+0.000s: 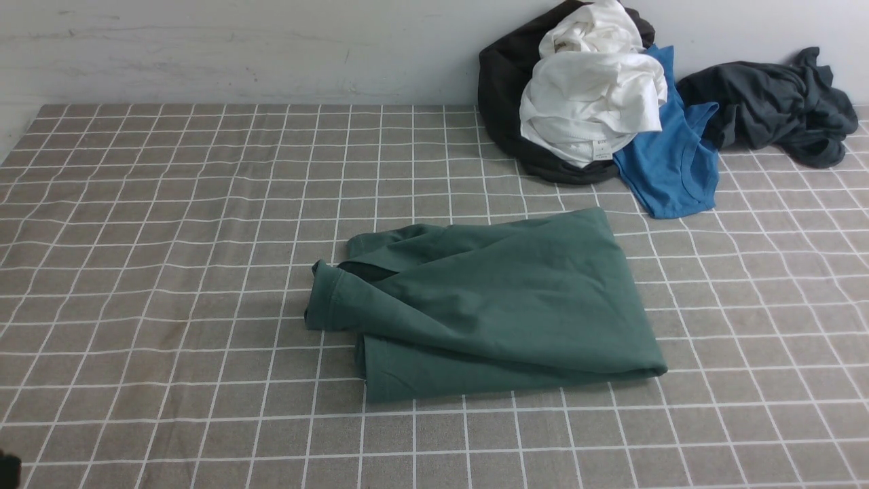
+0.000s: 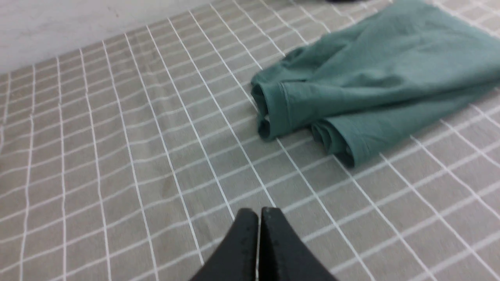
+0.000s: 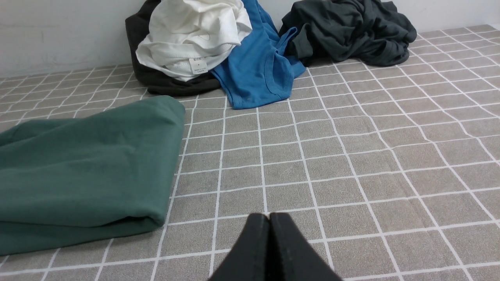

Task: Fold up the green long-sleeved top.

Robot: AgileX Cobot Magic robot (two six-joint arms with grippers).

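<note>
Just one green top, folded, two shut grippers, one blue garment.

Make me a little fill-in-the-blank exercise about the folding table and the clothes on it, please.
1. The folded garment lying by itself is coloured ______.
2. The bundle heaped on the black cloth is coloured ______.
3. The garment between that bundle and the dark crumpled heap is coloured ______.
4. Both robot arms' jaws are ______, with no cloth between them.

Missing words: green; white; blue; shut.
</note>
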